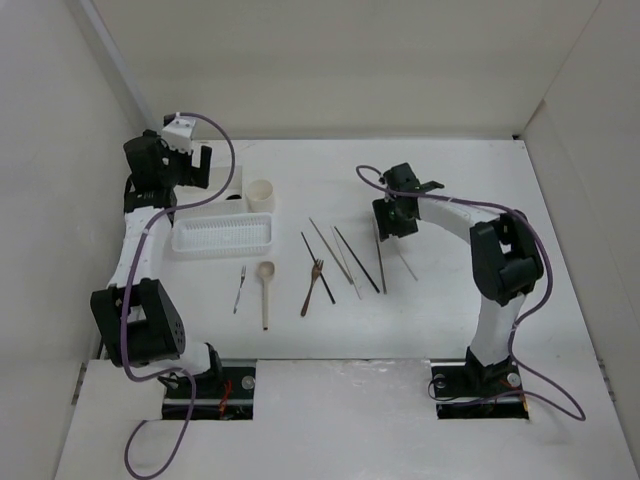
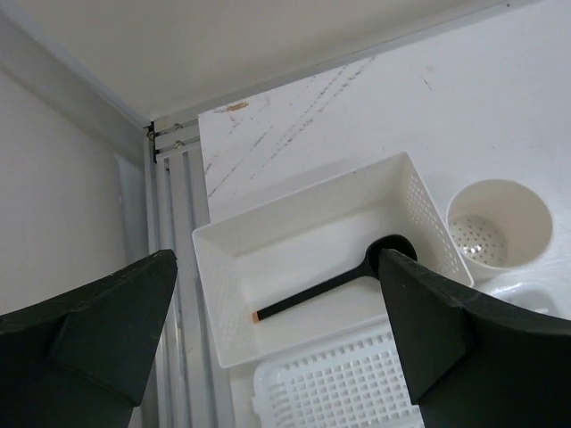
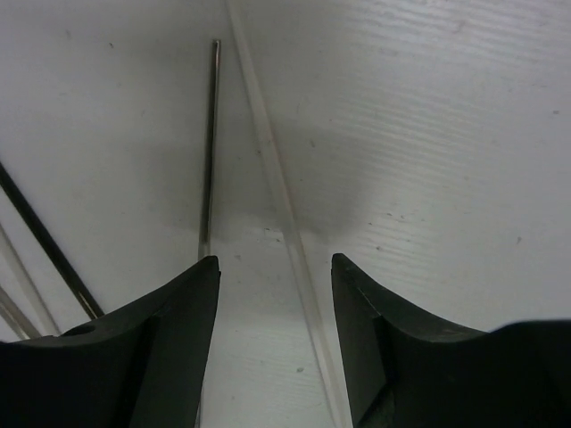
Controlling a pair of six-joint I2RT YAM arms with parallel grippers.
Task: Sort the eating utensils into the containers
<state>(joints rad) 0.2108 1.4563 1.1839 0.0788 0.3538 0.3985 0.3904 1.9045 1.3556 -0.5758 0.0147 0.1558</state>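
Observation:
My left gripper point(image 1: 190, 165) is open and empty above the rectangular box point(image 2: 294, 209); in its wrist view the gripper point(image 2: 277, 259) looks down on a dark spoon point(image 2: 330, 283) lying in the box. The round cup point(image 1: 261, 195) and ribbed tray point(image 1: 224, 236) stand beside it. On the table lie a thin metal fork point(image 1: 240, 288), a pale wooden spoon point(image 1: 266, 292), a brown wooden fork point(image 1: 313, 285) and several chopsticks point(image 1: 356, 258). My right gripper point(image 1: 393, 222) is open, low over the table point(image 3: 275, 263), astride a pale chopstick point(image 3: 285, 223); a grey chopstick point(image 3: 210, 143) lies beside its left finger.
White walls enclose the table on the left, back and right. A metal rail point(image 2: 178, 205) runs along the left edge by the box. The cup point(image 2: 500, 234) has a perforated bottom. A dark chopstick point(image 3: 45, 241) lies left of the right gripper.

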